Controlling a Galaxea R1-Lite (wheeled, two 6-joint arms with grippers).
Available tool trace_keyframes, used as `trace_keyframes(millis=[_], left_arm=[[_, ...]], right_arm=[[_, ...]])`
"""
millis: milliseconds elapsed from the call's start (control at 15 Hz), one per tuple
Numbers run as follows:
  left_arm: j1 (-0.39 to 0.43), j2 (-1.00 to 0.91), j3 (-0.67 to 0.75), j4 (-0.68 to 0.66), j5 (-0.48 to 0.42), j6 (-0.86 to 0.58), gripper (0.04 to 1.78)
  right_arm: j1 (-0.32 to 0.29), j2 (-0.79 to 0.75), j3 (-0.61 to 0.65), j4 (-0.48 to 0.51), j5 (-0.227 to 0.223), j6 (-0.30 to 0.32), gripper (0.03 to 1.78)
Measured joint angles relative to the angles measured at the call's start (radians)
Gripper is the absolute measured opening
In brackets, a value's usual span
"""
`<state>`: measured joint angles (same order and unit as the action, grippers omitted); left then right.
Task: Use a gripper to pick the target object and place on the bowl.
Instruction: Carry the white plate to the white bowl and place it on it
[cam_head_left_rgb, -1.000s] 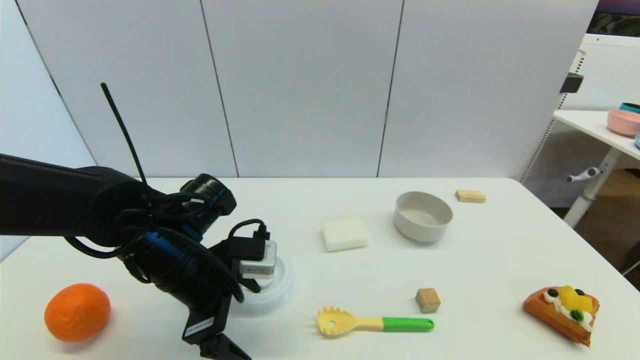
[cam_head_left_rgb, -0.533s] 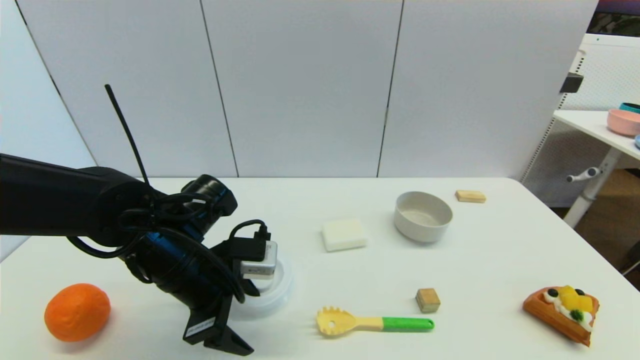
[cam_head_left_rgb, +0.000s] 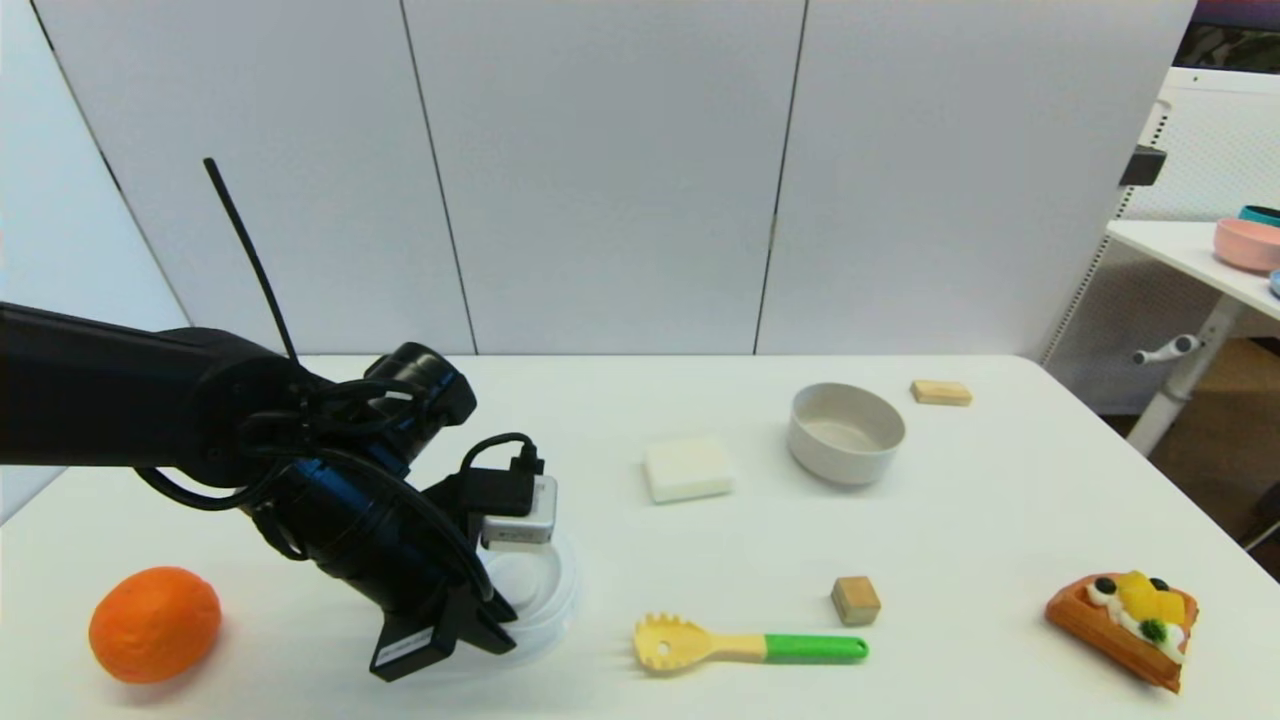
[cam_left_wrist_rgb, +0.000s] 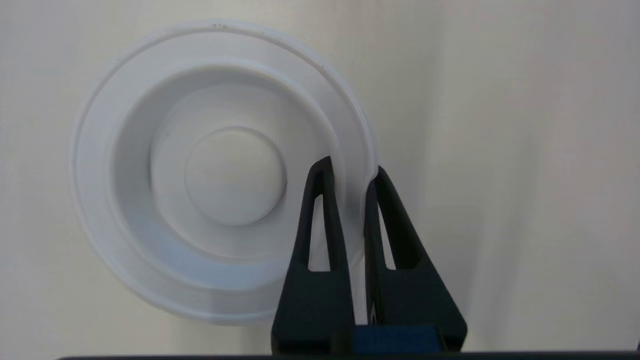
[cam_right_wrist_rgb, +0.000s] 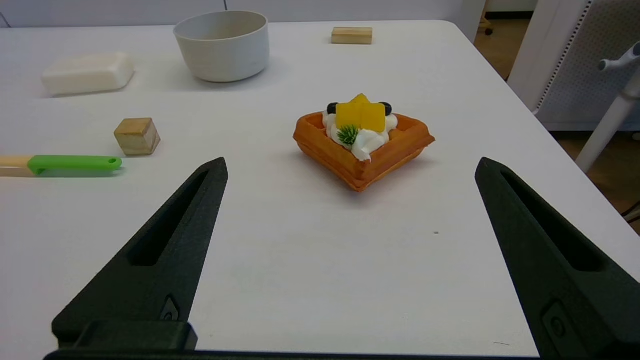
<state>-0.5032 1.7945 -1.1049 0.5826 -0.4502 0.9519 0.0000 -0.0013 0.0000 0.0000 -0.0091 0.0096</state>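
The white ringed round container (cam_head_left_rgb: 540, 585) sits on the table at the front left. It fills the left wrist view (cam_left_wrist_rgb: 220, 170), showing its rings and central knob. My left gripper (cam_head_left_rgb: 485, 628) (cam_left_wrist_rgb: 352, 167) is shut on the container's rim, one finger inside and one outside. The beige-grey bowl (cam_head_left_rgb: 845, 462) stands empty at the back right and also shows in the right wrist view (cam_right_wrist_rgb: 225, 55). My right gripper (cam_right_wrist_rgb: 350, 161) is open and empty, low over the table in front of a toy waffle; it is out of the head view.
A white square block (cam_head_left_rgb: 687, 469) lies between container and bowl. A pasta spoon (cam_head_left_rgb: 745, 646) with a green handle, a wooden cube (cam_head_left_rgb: 856, 600), a toy waffle (cam_head_left_rgb: 1125, 612), an orange (cam_head_left_rgb: 154, 624) and a flat wooden block (cam_head_left_rgb: 941, 392) lie around.
My left gripper's fingers have closed on the container's near rim. The container has shifted slightly. Nothing else has moved.
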Motion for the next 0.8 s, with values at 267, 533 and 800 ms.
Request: trace_keyframes(millis=[267,533,800], left_arm=[[0.000,-0.004,-0.003,0.001,0.000,0.000,0.14],[0.000,-0.025,-0.069,0.038,0.005,0.001,0.14],[0.000,-0.057,-0.153,0.049,0.006,0.001,0.14]], right_arm=[[0.000,0.000,0.000,0.000,0.000,0.000,1.71],[0.000,0.000,0.000,0.000,0.000,0.000,1.71],[0.000,0.000,0.000,0.000,0.000,0.000,1.71]])
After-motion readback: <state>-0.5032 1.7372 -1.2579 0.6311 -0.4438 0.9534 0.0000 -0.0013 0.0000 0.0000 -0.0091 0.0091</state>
